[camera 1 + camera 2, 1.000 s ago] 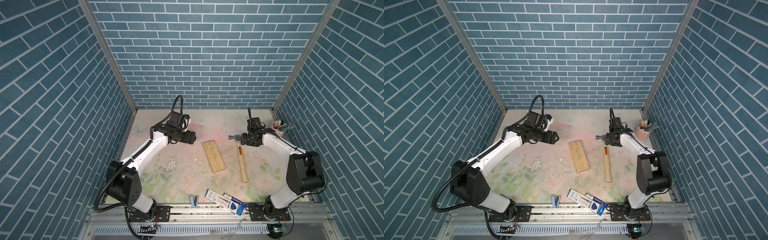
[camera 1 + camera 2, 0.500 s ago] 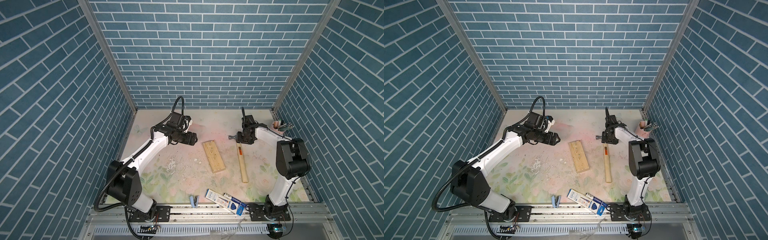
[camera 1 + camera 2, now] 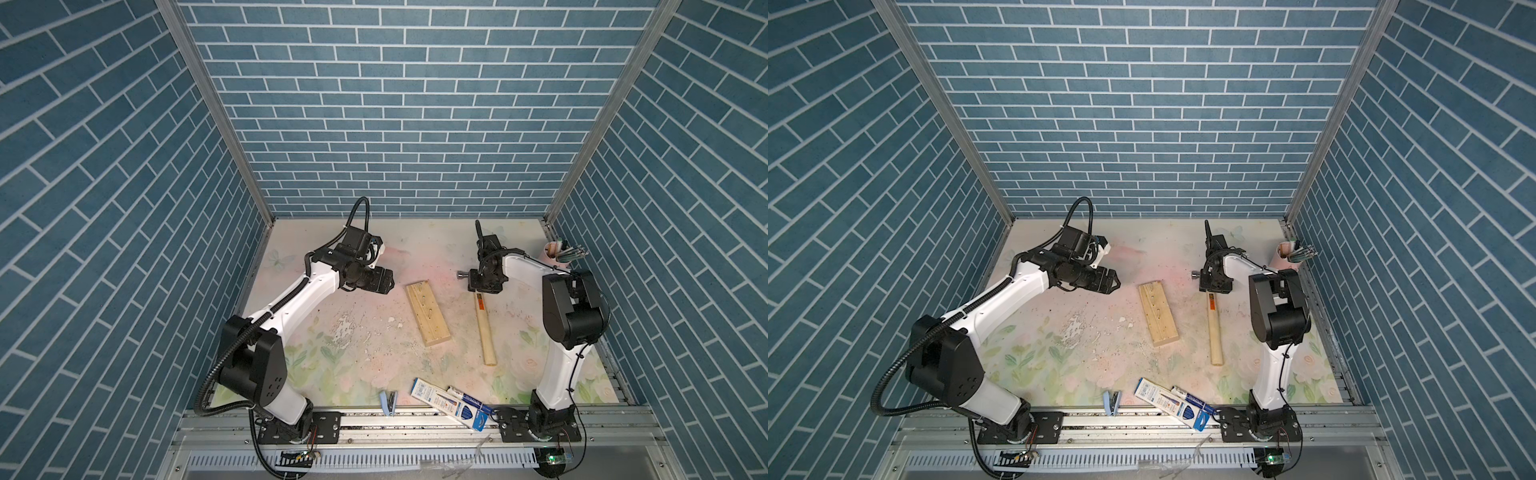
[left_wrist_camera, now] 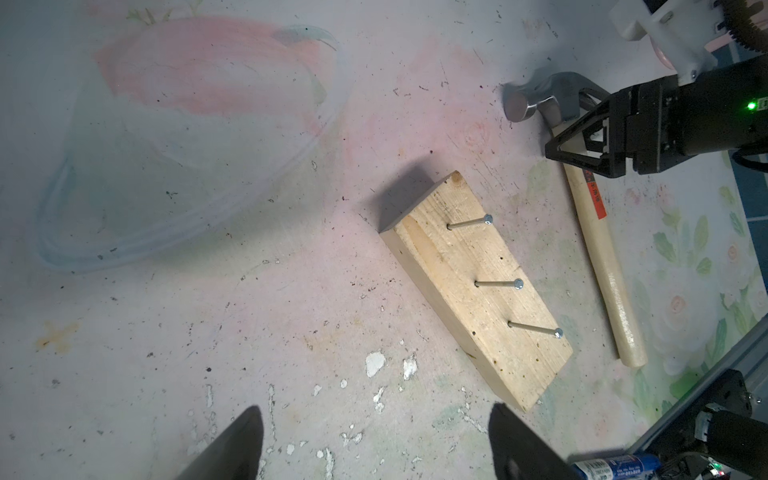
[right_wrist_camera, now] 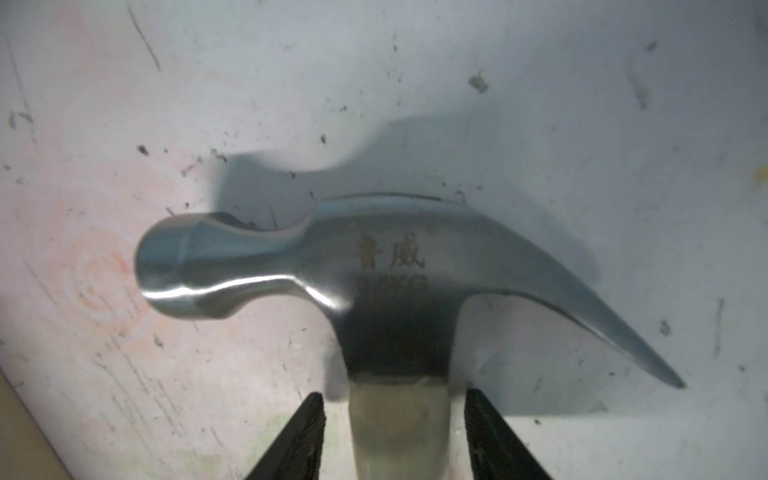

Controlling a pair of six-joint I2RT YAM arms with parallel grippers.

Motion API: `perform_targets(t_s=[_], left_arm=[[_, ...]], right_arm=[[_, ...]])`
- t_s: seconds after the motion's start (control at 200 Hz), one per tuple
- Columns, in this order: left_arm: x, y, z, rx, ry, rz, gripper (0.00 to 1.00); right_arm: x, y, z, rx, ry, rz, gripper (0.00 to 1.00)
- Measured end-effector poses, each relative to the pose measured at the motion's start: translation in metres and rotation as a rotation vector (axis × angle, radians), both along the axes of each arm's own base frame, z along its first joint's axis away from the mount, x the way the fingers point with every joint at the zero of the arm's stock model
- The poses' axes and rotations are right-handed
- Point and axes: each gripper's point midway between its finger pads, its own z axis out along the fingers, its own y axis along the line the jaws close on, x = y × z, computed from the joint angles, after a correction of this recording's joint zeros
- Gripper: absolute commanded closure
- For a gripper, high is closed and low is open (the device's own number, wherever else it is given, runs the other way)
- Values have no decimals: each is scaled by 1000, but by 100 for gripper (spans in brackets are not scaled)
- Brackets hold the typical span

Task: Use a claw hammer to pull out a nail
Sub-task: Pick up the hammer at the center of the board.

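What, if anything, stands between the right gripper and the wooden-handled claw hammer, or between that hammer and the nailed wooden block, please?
Nothing visible. The right gripper straddles the pale-handled, steel-headed claw hammer; only bare tabletop lies between it and the nailed pale wooden block.

Robot test cell in a lab, not a home. Walls: panels printed with blue brick, joined by bare aluminium posts. Tabletop: floral print, worn and flaking. Two white-and-black arms bolted to an aluminium rail at the near edge, with a small circuit board showing a green light below. Practice piece: wooden block with three nails standing.
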Motion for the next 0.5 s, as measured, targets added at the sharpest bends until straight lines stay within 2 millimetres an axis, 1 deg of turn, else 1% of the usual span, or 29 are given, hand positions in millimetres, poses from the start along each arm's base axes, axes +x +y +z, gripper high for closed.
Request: perform_targets(t_s=[0.11,0.355,0.445,0.5], left_arm=[[0,1,0,2,2,1,14],[0,3,-1,5,5,8,14],[0,3,-1,5,5,8,14],[0,3,-1,5,5,9,14]], right_arm=[[2,2,0,-6,-1,17,57],[1,1,-1,-20,1,19,59],[1,0,-1,-24,1,18,65],[1,-1,-1,-28,0,25,71]])
